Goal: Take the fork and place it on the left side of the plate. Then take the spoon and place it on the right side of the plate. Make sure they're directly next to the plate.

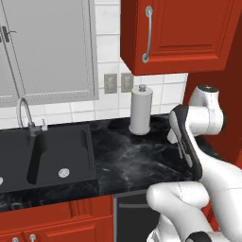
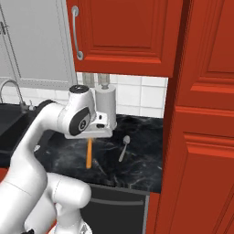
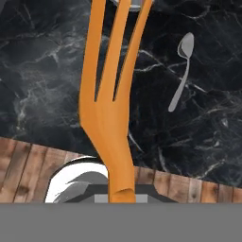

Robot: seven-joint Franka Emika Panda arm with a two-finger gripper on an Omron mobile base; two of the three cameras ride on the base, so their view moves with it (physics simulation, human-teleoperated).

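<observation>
The gripper point(image 2: 91, 137) is closed on the fork point(image 3: 111, 108) by its handle, holding it above the black marble counter point(image 2: 137, 164), tines pointing away from the hand. The spoon point(image 2: 124, 148) lies flat on the counter (around the middle of its depth), just beside the fork, toward the tall red cabinet point(image 2: 201, 137).

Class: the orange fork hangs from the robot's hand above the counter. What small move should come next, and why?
Probably carry the fork onward, keeping the hand shut on it. The spoon lies on the black counter alongside, and no plate is visible there, so releasing now would seem premature.
</observation>
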